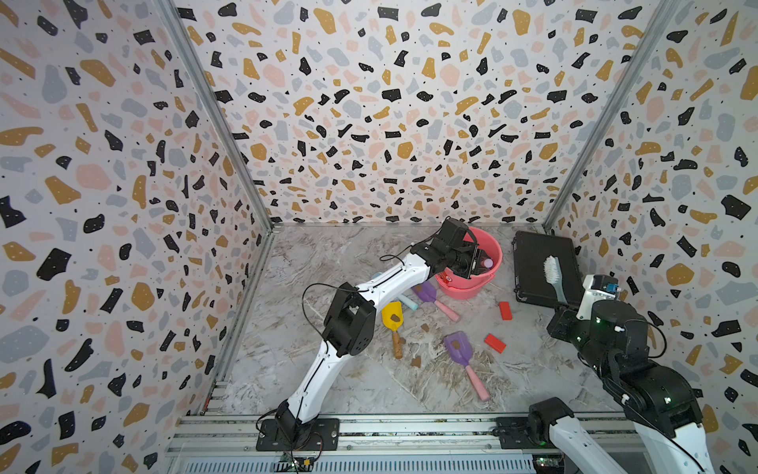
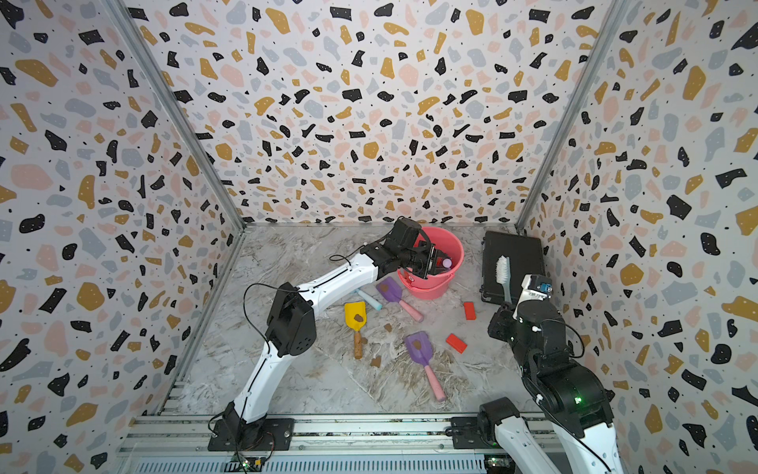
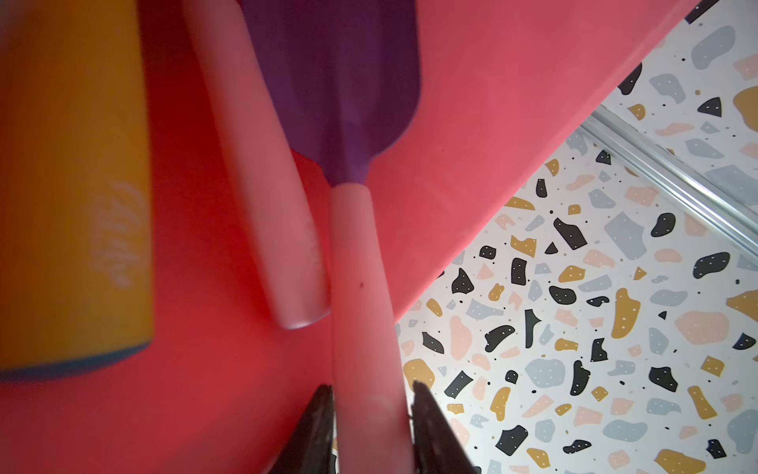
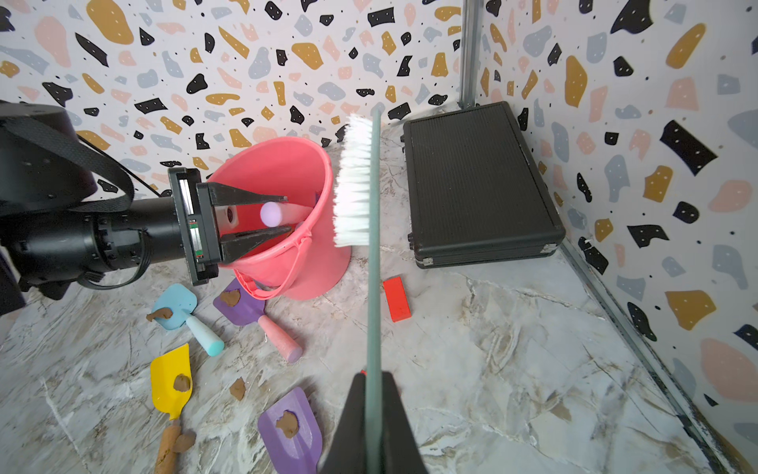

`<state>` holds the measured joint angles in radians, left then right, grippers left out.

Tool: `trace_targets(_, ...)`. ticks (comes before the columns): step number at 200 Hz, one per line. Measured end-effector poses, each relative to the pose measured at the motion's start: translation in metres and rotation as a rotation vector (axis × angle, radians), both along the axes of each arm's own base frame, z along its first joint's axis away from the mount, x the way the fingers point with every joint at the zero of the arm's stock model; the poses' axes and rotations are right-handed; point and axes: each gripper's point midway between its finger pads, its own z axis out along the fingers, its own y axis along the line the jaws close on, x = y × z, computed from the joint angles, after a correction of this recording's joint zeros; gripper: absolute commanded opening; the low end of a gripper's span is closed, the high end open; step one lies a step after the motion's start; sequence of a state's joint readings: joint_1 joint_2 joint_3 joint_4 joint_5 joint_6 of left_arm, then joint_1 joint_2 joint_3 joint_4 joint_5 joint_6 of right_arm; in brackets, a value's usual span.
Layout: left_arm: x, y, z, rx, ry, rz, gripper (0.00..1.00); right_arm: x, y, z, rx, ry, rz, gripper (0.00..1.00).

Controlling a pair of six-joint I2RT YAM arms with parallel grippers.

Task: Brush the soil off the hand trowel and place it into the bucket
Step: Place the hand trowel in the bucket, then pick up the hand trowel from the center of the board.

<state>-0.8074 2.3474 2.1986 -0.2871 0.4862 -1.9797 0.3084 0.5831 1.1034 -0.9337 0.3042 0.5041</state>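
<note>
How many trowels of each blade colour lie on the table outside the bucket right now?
Purple: 2, the purple trowel beside the bucket and the front purple trowel.
Yellow: 1, the yellow trowel.
Light blue: 1, the light blue trowel.
Total: 4.

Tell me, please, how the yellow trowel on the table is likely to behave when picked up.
The yellow trowel looks like thin moulded plastic, so probably light and stiff. Its soil blob lies on the blade and may slide off if tilted.
</note>
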Motion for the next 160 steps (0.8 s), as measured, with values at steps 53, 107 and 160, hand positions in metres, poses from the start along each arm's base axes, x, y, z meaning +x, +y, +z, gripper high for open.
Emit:
trace_targets(53,0.003,-0.001,0.011,-0.007,-0.028,0.007,0.63,-0.002,-0.001,0.002,-0.014,0.0,0.004,0.0)
trace_targets(107,-0.002,0.007,0.03,0.039,-0.132,-0.002,0.79,-0.004,-0.001,0.014,-0.037,-0.023,0.025,0.0)
trace_targets(160,-0.028,0.07,0.148,0.146,-0.47,0.02,0.76,-0.004,0.011,0.018,-0.091,-0.033,0.133,0.0)
